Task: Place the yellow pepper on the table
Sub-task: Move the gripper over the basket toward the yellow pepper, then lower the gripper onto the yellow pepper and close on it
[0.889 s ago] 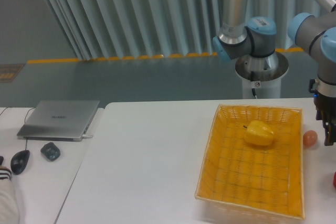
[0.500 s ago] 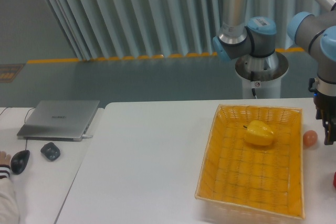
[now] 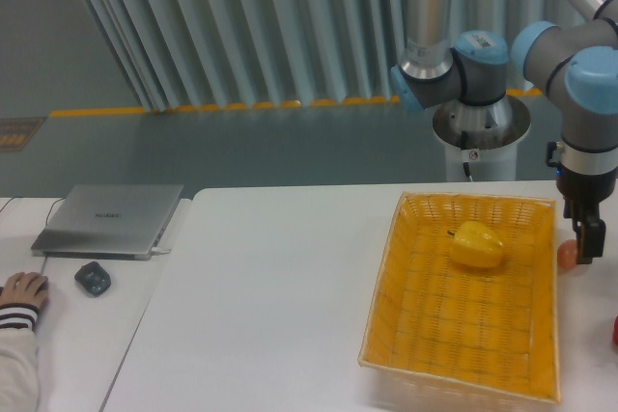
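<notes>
The yellow pepper point(image 3: 477, 245) lies in the far part of a yellow woven basket point(image 3: 425, 335), which stands on the right side of the white table point(image 3: 270, 296). My gripper point(image 3: 585, 246) hangs at the basket's right rim, to the right of the pepper and clear of it. It points down with nothing visibly held. Its fingers are dark and seen edge-on, so I cannot tell whether they are open or shut.
A small orange-pink ball point(image 3: 567, 254) lies on the table just right of the basket, partly behind the gripper. A red object point(image 3: 614, 330) shows at the right edge. On a side desk to the left are a laptop point(image 3: 108, 219), a dark mouse point(image 3: 93, 279) and a person's hand point(image 3: 21, 288).
The arm and gripper have shifted left, from beyond the basket toward its right rim. The person's hand at the left has moved onto the desk over a mouse. The pepper has not moved.
</notes>
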You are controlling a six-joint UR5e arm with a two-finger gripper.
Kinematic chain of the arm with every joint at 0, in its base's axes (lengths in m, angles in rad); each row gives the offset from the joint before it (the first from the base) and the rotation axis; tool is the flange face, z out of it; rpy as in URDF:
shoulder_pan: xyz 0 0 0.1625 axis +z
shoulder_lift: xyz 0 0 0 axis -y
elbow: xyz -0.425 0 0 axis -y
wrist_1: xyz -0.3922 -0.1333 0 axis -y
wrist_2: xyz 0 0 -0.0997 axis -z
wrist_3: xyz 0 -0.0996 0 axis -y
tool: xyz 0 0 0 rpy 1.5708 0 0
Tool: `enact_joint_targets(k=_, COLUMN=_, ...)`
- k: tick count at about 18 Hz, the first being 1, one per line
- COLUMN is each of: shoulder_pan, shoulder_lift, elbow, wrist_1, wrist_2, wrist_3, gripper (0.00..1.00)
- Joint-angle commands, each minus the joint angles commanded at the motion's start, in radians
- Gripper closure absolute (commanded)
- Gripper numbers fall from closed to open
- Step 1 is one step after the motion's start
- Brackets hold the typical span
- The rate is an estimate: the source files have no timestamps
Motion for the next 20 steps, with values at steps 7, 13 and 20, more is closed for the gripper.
enact_joint_targets(k=7, shoulder_pan=-0.124, shoulder_lift=0.049, elbow=-0.058, wrist_1=0.003, wrist_2=0.081, wrist_3=0.025, gripper=0.00)
enact_joint_targets(k=13, shoulder_pan=-0.146, shoulder_lift=0.077, elbow=-0.126, wrist_1=0.005, wrist_2=0.115, wrist_3=0.064, gripper=0.00)
enact_joint_targets(k=20, shoulder_pan=-0.219, shoulder_lift=0.097, elbow=-0.213, wrist_1=0.063, wrist_2=0.163, wrist_3=0.058, gripper=0.00)
